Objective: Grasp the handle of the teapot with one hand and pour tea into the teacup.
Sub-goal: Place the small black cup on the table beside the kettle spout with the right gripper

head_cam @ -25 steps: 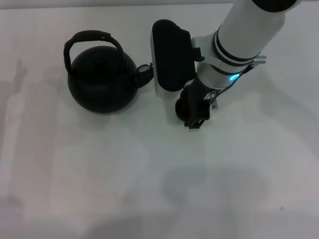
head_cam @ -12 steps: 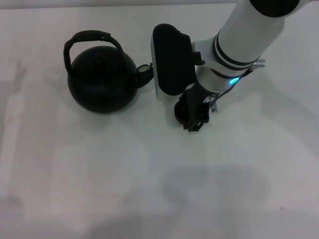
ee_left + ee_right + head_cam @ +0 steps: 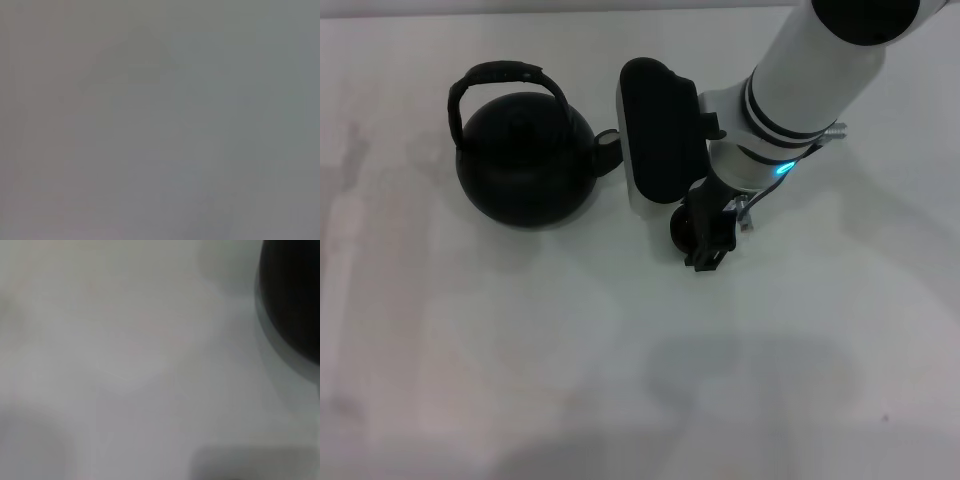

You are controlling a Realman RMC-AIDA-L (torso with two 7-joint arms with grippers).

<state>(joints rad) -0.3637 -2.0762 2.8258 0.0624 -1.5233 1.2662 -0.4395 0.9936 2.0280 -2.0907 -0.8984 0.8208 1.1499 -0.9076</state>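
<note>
Right claw [image 3: 705,250] over teacup [image 3: 678,232], beside teapot [image 3: 525,168]

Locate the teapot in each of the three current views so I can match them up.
Head view: the teapot stands upper left on the white table, spout toward the right arm's gripper.
Left wrist view: not in it; only a plain grey field.
Right wrist view: a dark rounded mass at one edge, probably the teapot, though I cannot be sure.
Shared landmark: the white table.

Black teapot [image 3: 523,168], black handle [image 3: 506,77]; white table [image 3: 520,350]; white-black right arm [image 3: 810,75].
</note>
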